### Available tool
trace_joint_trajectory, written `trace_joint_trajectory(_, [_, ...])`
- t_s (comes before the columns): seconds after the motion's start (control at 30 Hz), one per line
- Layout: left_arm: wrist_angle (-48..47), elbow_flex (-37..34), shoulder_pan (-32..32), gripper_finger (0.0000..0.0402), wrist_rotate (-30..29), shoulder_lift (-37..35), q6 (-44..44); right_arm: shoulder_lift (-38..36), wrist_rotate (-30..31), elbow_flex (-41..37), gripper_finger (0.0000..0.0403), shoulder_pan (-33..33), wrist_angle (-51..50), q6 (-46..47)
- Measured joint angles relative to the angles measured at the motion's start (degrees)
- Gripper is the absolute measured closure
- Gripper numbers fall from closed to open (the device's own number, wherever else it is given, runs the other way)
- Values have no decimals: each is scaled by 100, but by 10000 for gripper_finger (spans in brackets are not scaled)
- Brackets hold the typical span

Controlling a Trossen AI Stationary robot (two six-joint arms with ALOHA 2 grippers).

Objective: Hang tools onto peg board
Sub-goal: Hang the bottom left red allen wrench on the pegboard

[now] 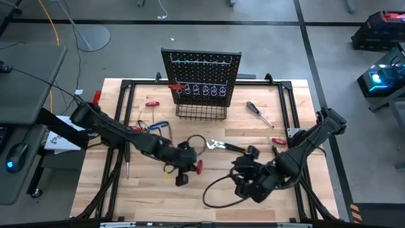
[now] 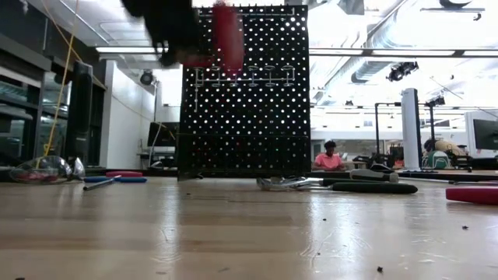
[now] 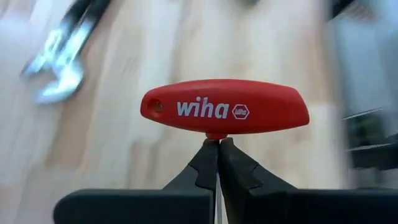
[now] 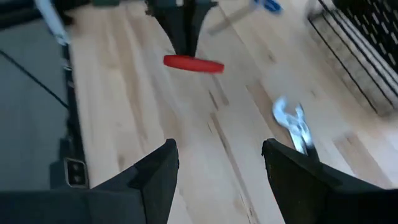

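Red-handled Wiha T-key (image 3: 224, 107), clenched at its shank by the left gripper (image 1: 190, 166) above the table's centre, should travel level toward the peg board (image 1: 201, 76) at twelve o'clock, while the right gripper (image 4: 217, 165) moves agape at four o'clock.

In the left wrist view the pliers (image 3: 59, 59) are smeared by blur and cut by the edge. The red T-handle's (image 3: 224, 109) shaft is hidden between the left end effector's (image 3: 217, 155) closed fingers. In the low view that handle is blurred.
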Motion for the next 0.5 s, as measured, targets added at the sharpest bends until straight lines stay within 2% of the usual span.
trace_joint_trajectory(0.07, [382, 5, 29, 401, 319, -304, -4, 2, -147, 1, 179, -176, 481, -694])
trace_joint_trajectory(0.27, [1247, 16, 192, 401, 1878, -973, -436, -4, -770, 144, 179, -664, 1553, -3163])
trace_joint_trajectory(0.37, [1218, 16, 269, 401, 1950, -1109, -529, -13, -1225, 216, 179, -881, 1833, -4312])
trace_joint_trajectory(0.5, [1242, 16, 431, 401, 1908, -1084, -493, -11, -1568, 216, 179, -1102, 2202, -5055])
